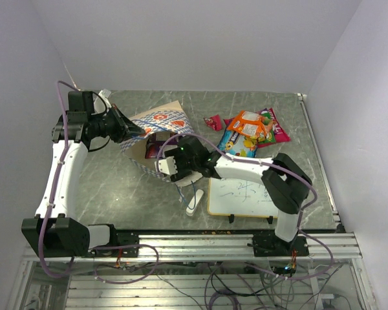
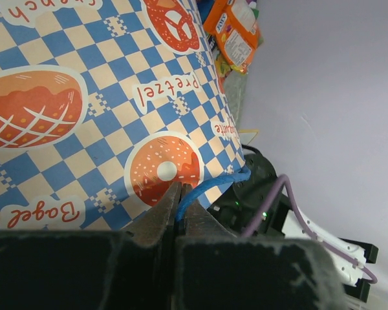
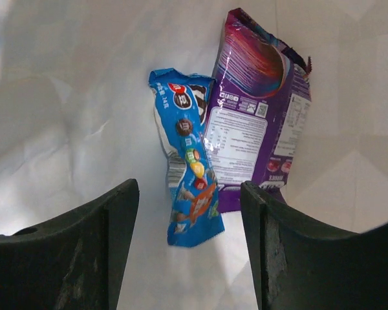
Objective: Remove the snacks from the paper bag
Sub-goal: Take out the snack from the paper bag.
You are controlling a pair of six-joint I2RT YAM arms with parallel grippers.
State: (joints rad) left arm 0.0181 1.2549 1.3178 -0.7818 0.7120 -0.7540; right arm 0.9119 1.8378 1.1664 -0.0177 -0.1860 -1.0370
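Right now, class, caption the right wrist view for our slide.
Open right gripper poised over a blue packet and a purple packet lying side by side.

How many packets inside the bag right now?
2, seen in the right wrist view: blue packet on the left, purple packet touching it on the right. Others may be hidden.

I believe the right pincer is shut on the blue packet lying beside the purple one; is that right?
Not quite: the right pincer is open, poised over the blue packet without gripping it; that packet does lie beside the purple packet. The right wrist view shows this.
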